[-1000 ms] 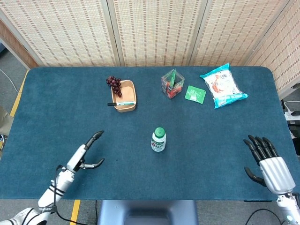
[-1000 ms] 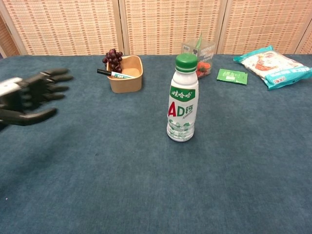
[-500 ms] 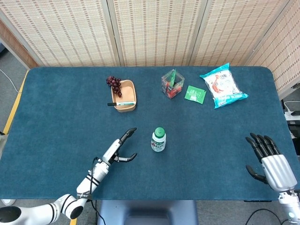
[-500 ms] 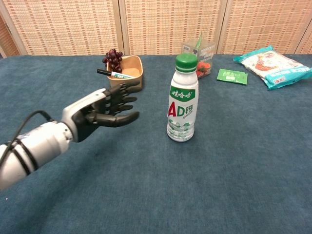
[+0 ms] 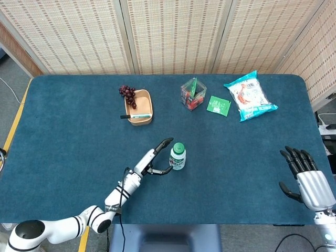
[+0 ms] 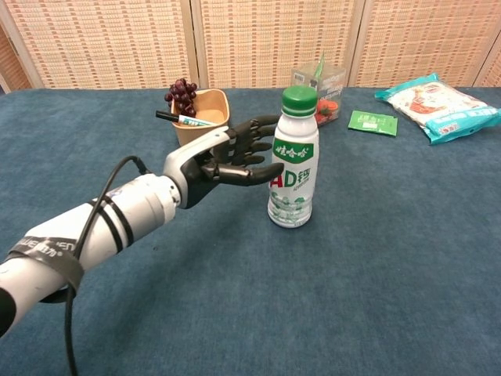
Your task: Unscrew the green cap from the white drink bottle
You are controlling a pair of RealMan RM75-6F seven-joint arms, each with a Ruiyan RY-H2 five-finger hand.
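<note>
- Since a second ago the left hand (image 6: 223,160) has swept in from the worktop's left edge to the bottle (image 6: 292,160); the right hand (image 5: 307,178) has barely shifted.
- The bottle stands upright, long axis vertical, mid-worktop (image 5: 68,131), green cap (image 6: 299,100) on top and untouched.
- It lies just right of the left fingers (image 6: 254,133), which are spread, empty and pointing at its label side; whether they touch it, I cannot tell.
- The right hand rests well apart at the right edge, fingers apart, holding nothing.
- Judgement: the left hand is far nearer and suited to steady the body; the cap sits above its fingers.
</note>
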